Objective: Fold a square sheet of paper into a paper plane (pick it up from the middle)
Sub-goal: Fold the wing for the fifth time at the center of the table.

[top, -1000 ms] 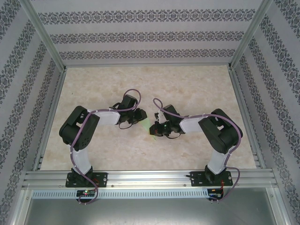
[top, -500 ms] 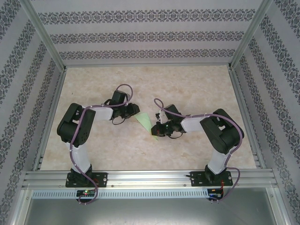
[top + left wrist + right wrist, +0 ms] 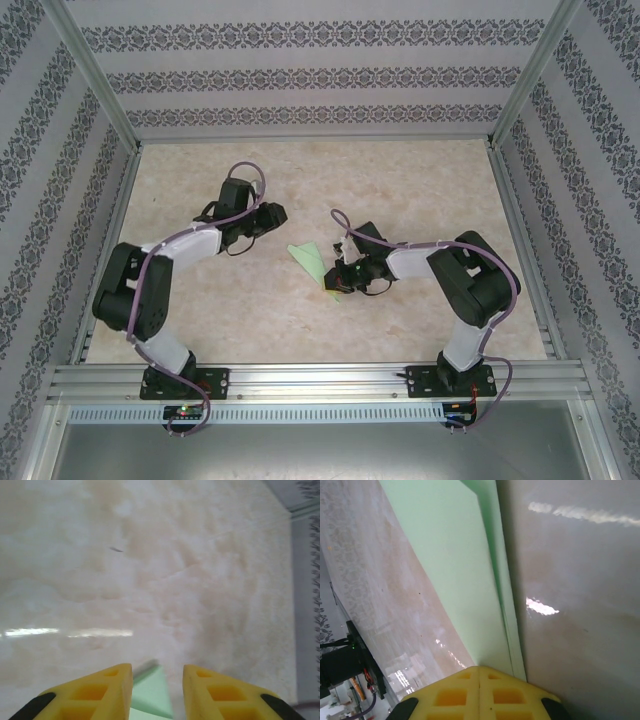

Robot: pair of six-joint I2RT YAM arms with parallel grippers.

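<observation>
The sheet of paper (image 3: 308,260) is lying on the desk (image 3: 420,190) between the two hands. It is plain pale green and folded into a slim wedge, with stacked layers showing along one long edge in the right wrist view (image 3: 455,565). The right hand (image 3: 335,284) is pinching the paper's end, its yellow fingers (image 3: 455,695) pressed tight together. The left hand (image 3: 277,213) is sitting clear of the paper, its fingers standing partly apart and gripping nothing. A green corner (image 3: 150,697) is showing below the gap between them.
</observation>
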